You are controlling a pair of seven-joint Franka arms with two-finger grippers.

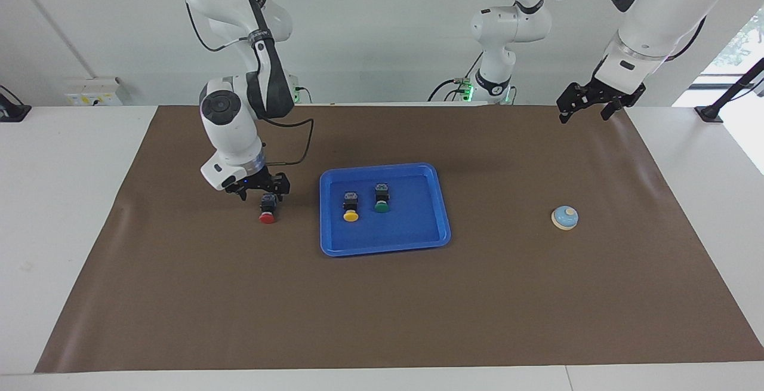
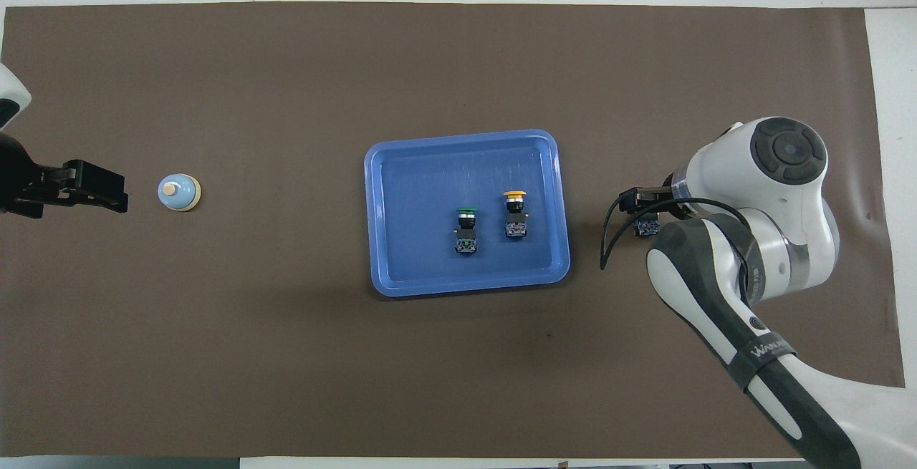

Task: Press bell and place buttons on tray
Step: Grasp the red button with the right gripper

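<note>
1. Tray [image 1: 418,237] [image 2: 401,268]: bright blue, flat on the brown mat [image 1: 382,307] [image 2: 286,354] at the middle of the table. It holds two of the three buttons.
2. Right arm [image 1: 239,110] [image 2: 752,240]: reaches down over the mat toward its own end of the table, beside the tray.
3. Left arm [image 1: 650,27]: waits raised at its own end of the table.
4. Right gripper [image 1: 261,189] [image 2: 648,205]: low over the black body of the red button, fingers spread wide, holding nothing. Whether a finger touches the button cannot be told.
5. Left gripper [image 1: 584,106] [image 2: 100,193]: up in the air over the mat near the bell, jaws wide, holding nothing.
6. Bell [image 1: 564,217] [image 2: 178,192]: light blue dome on a cream base, upright on the mat toward the left arm's end, well apart from the tray.
7. Yellow button [image 1: 350,207] [image 2: 514,212]: lies on its side in the tray, cap pointing away from the robots.
8. Green button [image 1: 382,198] [image 2: 466,228]: lies just beside the yellow one in the tray, slightly nearer to the robots, cap the same way.
9. Red button [image 1: 268,209] [image 2: 648,225]: lies on the mat outside the tray, toward the right arm's end, cap pointing away from the robots. In the overhead view the gripper mostly covers it.
</note>
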